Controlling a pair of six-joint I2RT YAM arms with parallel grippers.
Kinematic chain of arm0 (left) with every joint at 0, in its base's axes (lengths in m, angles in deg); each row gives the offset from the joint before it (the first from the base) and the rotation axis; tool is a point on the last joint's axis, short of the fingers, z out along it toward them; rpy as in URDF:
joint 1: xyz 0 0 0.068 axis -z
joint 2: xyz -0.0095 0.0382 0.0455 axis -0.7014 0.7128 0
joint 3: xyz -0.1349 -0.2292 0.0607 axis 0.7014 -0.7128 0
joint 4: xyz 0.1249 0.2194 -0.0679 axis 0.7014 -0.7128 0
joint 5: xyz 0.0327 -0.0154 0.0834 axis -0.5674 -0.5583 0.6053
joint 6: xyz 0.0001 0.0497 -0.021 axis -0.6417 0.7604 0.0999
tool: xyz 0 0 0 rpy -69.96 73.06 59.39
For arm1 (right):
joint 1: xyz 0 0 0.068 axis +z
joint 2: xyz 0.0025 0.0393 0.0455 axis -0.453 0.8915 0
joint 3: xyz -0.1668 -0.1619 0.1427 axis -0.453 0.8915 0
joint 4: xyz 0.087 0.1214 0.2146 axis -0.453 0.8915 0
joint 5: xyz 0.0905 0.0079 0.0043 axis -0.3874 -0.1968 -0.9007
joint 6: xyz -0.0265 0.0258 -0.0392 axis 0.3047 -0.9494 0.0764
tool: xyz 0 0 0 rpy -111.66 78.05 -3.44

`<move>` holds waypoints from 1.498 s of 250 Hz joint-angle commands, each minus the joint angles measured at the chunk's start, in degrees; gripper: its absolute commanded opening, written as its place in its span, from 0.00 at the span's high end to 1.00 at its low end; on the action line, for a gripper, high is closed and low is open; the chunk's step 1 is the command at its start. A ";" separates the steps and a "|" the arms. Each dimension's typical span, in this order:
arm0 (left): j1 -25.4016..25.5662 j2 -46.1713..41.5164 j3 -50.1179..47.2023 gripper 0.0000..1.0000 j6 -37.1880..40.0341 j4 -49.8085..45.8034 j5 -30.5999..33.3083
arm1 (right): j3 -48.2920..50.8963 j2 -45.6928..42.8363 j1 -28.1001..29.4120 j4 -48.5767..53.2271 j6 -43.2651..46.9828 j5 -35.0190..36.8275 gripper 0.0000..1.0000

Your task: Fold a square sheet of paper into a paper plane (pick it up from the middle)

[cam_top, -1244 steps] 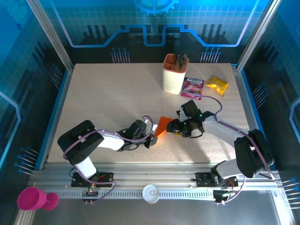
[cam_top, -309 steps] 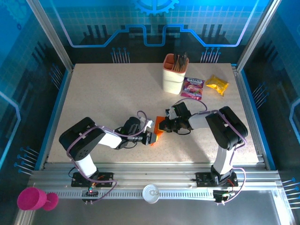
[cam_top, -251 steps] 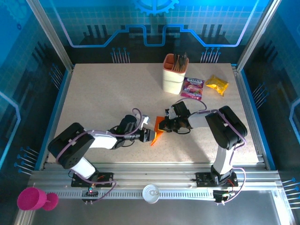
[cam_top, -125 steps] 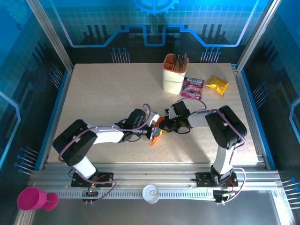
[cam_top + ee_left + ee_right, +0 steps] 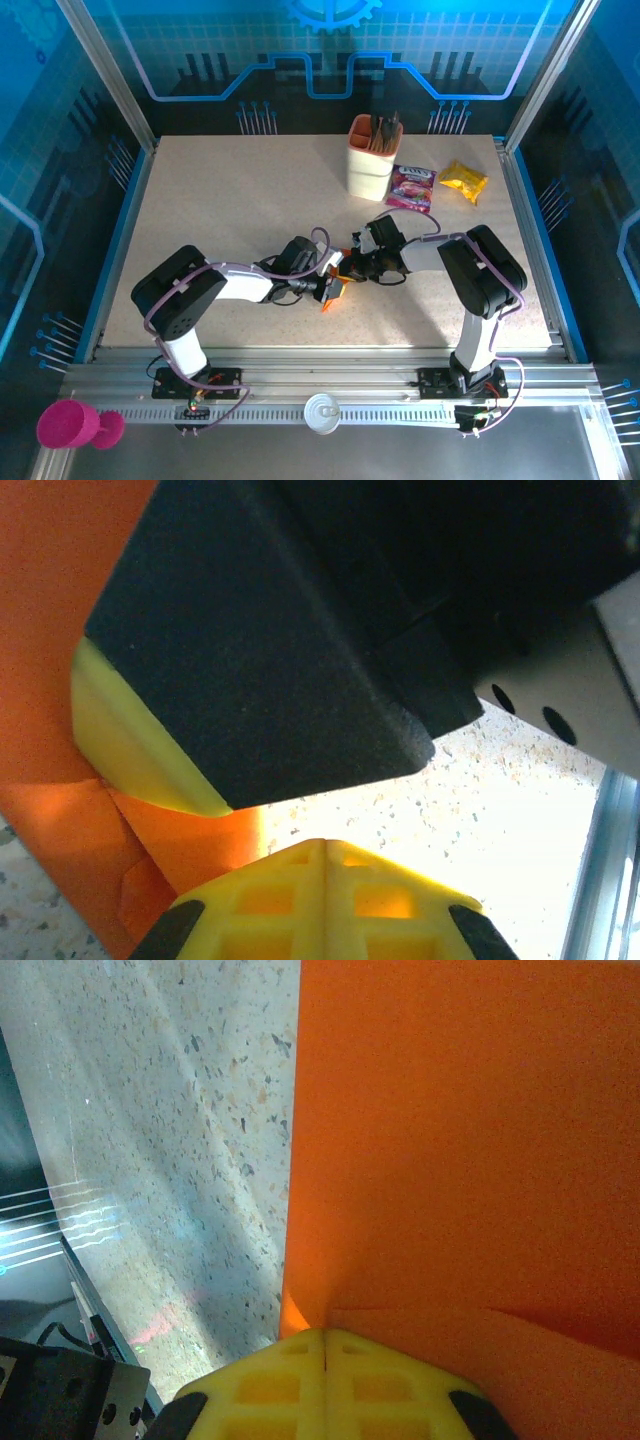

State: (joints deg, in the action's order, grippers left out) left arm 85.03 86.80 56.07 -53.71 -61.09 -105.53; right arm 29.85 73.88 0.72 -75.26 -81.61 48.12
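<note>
L gripper [image 5: 331, 290] and R gripper [image 5: 352, 269] meet tip to tip mid-table [image 5: 230, 200], with the orange paper sheet [image 5: 450, 1160] between them.

L: yellow pads pressed together, no gap. The sheet's lower edge runs into the pinch, so it looks clamped on the sheet.

R: pads also fully together, nipping the sheet at a creased corner. In R wrist view the sheet spreads up and to the right of R tips, a flat layer w/ a fold line just above the pads.

In L wrist view, R's black finger [image 5: 270, 650] w/ its yellow pad sits just above L tips, against the sheet. The sheet lies left of and below that finger, w/ overlapping folded layers.

From top, a small orange sliver shows just on the near side of L tips.

Peach holder cup [image 5: 371, 160] w/ dark utensils stands well beyond R gripper. Purple snack packet [image 5: 411, 187] and yellow snack packet [image 5: 464, 181] lie beyond and to R gripper's right, apart from both grippers.
</note>
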 commanded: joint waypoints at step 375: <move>5.79 -16.22 -10.47 1.00 -3.87 -11.14 11.85 | 3.64 10.01 1.26 11.82 -0.28 11.29 1.00</move>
State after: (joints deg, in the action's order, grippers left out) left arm 90.23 75.75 46.72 -55.28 -67.99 -92.03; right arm 29.19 75.65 0.77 -75.26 -82.20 46.62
